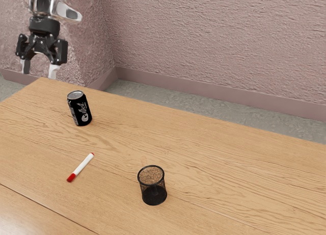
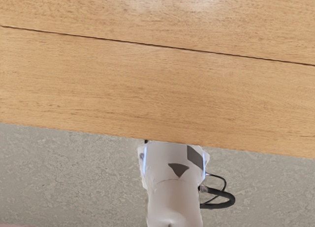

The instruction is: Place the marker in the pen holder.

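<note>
Gripper (image 1: 40, 69) is being noted wide open, empty, beyond can (image 1: 80, 109); marker (image 1: 82, 165), exterior-camera side of can, is being judged light, stiff, slick, best pinched mid-barrel.

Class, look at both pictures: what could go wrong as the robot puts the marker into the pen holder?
The marker lies loose on its side, so a badly aimed claw might roll it away. The pen holder looks light, with open mesh walls, so a nudge at its rim could tip or slide it. The black can stands between the claw and the marker in the exterior view, so a low approach may knock it over.
</note>
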{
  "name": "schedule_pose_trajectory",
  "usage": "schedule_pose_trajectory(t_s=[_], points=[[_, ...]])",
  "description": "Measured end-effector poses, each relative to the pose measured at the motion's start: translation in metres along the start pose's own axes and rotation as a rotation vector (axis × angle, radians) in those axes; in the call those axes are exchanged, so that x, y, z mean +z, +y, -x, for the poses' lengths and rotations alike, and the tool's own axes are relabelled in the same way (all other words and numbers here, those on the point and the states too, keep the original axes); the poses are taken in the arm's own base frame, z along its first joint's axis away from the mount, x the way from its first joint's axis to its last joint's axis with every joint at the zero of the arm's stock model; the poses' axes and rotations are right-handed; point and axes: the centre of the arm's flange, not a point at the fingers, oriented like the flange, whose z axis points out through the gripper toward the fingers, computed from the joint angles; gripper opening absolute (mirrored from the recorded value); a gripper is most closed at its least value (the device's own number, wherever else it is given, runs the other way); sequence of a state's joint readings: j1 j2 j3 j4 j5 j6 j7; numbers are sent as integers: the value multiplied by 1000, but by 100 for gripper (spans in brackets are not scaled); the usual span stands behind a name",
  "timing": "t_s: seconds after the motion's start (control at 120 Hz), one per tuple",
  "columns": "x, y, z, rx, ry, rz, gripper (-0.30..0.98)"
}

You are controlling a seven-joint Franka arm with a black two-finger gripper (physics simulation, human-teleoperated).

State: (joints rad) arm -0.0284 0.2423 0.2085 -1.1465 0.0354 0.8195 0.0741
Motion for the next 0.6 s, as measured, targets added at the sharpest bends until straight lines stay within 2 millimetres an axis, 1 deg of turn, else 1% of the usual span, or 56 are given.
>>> schedule_pose_trajectory(t_s=[0.025,0.05,0.083,0.125,0.208,0.292,0.325,0.342,0.375,0.408,0.45,0.5,0.55,0.6], points=[[4,-7,-20,-2,55,-4,68],[4,-12,-35,1,113,-10,67],[1,-16,-48,8,189,-20,67],[-6,-18,-60,22,277,-34,67],[-24,-14,-67,60,426,-56,67],[-38,15,-71,133,524,-76,67],[-39,20,-74,151,539,-79,67],[-36,22,-77,158,537,-80,67],[-19,22,-82,171,508,-74,67],[7,18,-86,180,466,-64,67],[50,7,-90,182,409,-47,67],[99,-7,-102,175,355,-32,67],[143,-16,-117,173,320,-24,67],[181,-17,-131,182,306,-25,67]])
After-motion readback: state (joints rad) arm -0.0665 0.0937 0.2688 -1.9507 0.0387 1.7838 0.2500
